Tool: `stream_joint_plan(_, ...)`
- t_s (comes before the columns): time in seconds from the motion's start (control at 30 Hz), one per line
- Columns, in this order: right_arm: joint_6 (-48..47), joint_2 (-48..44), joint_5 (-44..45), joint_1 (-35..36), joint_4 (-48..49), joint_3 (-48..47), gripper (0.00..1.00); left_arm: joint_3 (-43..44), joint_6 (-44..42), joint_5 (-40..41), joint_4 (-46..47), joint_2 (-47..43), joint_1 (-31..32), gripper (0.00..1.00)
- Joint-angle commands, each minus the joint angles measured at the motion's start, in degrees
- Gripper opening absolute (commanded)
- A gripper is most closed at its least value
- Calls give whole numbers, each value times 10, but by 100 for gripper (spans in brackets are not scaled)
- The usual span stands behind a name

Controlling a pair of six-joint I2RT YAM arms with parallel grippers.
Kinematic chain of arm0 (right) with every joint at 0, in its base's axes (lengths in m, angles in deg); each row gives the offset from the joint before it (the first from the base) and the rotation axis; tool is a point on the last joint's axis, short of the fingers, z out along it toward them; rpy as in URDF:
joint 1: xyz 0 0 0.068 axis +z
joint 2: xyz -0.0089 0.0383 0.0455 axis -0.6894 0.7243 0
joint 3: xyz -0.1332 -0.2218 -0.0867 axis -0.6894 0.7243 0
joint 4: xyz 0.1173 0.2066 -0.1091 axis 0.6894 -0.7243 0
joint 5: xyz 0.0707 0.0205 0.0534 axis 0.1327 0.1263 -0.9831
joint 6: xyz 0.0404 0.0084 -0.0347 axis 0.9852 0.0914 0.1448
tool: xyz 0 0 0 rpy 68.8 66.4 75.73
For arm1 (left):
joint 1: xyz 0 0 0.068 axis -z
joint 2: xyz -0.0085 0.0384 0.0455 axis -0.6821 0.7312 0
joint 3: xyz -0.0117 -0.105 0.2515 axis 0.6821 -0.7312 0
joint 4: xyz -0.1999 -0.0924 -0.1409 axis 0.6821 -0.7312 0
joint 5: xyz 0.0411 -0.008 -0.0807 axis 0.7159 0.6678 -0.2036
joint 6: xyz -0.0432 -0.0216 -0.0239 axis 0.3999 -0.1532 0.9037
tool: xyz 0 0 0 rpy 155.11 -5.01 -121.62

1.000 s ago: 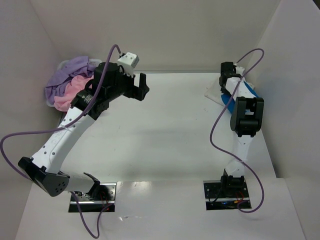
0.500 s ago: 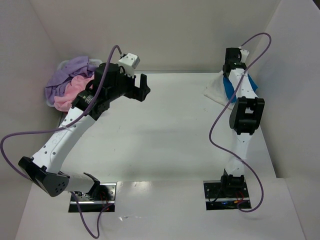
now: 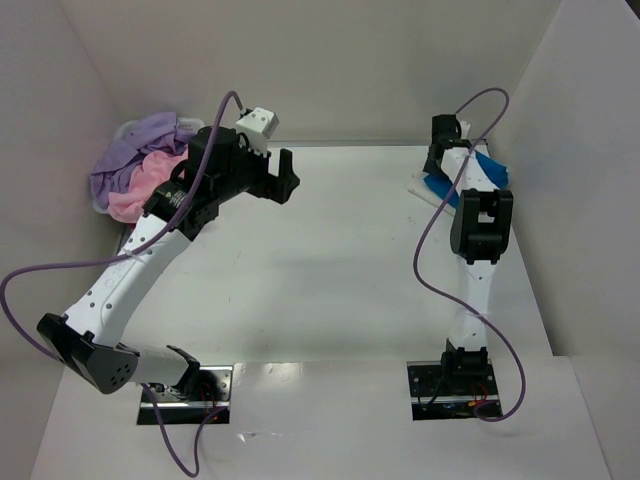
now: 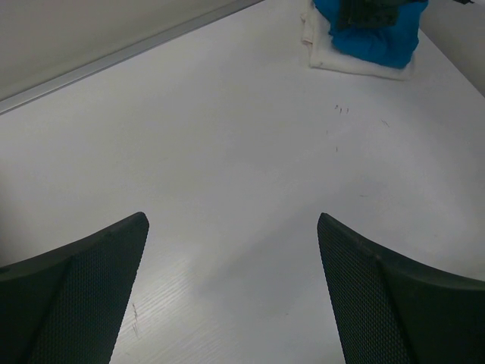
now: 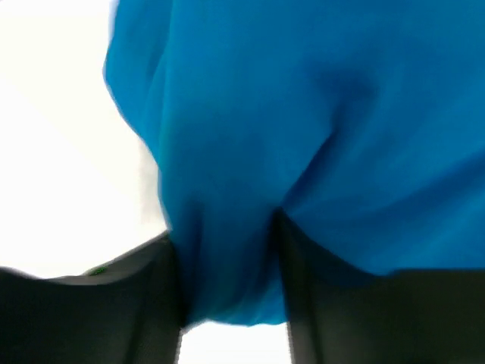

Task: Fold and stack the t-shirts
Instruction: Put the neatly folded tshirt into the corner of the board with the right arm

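The right gripper point(image 5: 226, 243) is down at the far right corner of the table point(image 3: 330, 270), right on the blue t-shirt point(image 4: 379, 42). In its wrist view the bright blue cloth fills nearly everything ahead of it, and a fold of that cloth runs down into the gap between its two dark fingers point(image 5: 98, 303), touching both. That view is blurred, so whether the fingers are pinching the fold or merely standing around it cannot be told. The blue t-shirt lies directly under and in front of this gripper. Beneath it lies the white t-shirt point(image 4: 341, 62), folded flat, its edges showing past the blue on the sides that face the left gripper point(image 3: 274, 177). That gripper hangs above the table on the far left, its jaws spread wide, with only bare tabletop seen between them. From it the blue-on-white stack is ahead and off to its right, well apart, and the right gripper's dark body can be seen sitting on top of the stack. The other shirts are on the left gripper's opposite side, in a crumpled heap in the far left corner. The lavender t-shirt point(image 3: 140, 140) lies on top and the pink t-shirt point(image 3: 135, 198) below and nearer, close behind the left arm's wrist and apart from both grippers.
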Motion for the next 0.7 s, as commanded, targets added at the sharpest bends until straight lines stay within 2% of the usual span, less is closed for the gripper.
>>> stream_joint_plan(0.0,7,-18,-82,8,54,36,62,1,4,-20,23,-7,-8,100)
stream_joint_plan(0.07,12,-25,-124,8,67,41,78,1,4,-20,23,-7,-8,100)
stream_joint_plan(0.1,12,-26,-137,8,67,41,89,1,4,-26,23,-7,-8,100)
stream_joint_plan(0.17,17,-40,-155,8,67,34,99,1,4,-26,23,-7,-8,100)
stream_joint_plan(0.33,17,-93,-155,8,67,40,99,1,9,-37,23,-7,-8,100)
stream_joint_plan(0.5,17,-183,-146,1,138,99,99,-5,14,-49,29,-13,-8,100)
stream_joint_plan(0.63,30,-177,-132,1,132,107,99,-10,14,-49,34,-18,-8,100)
stream_joint_plan(0.67,36,-169,-119,1,125,100,94,-10,14,-49,34,-18,-8,100)
